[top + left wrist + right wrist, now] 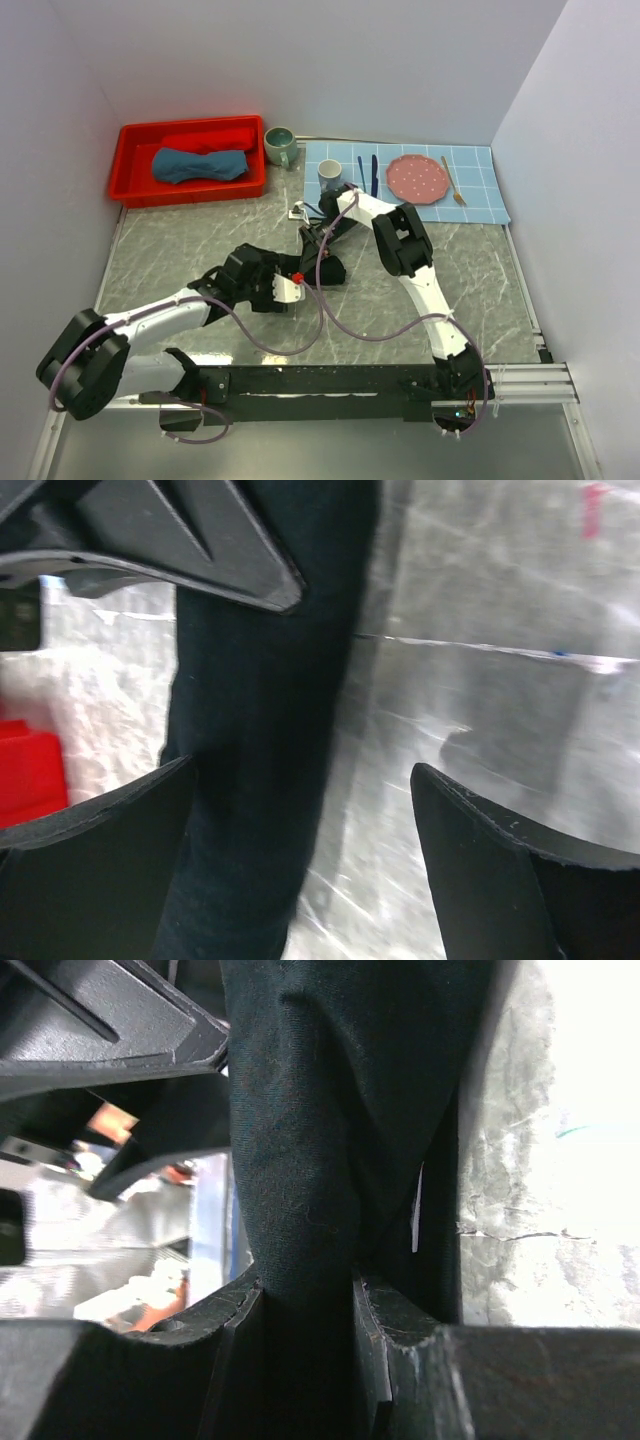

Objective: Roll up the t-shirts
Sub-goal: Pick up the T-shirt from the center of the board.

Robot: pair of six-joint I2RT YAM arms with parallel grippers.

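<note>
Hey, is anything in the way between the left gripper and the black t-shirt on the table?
Nothing visible is. The black t-shirt runs between the open fingers of the left gripper, close against one finger, with bare table by the other. The right gripper is shut on the same shirt.

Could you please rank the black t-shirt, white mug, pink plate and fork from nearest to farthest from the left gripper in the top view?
Measured from the left gripper:
1. black t-shirt, directly beside it on its right.
2. white mug, on the left end of the placemat.
3. pink plate, further right on the placemat.
4. fork, just right of the plate.
</note>
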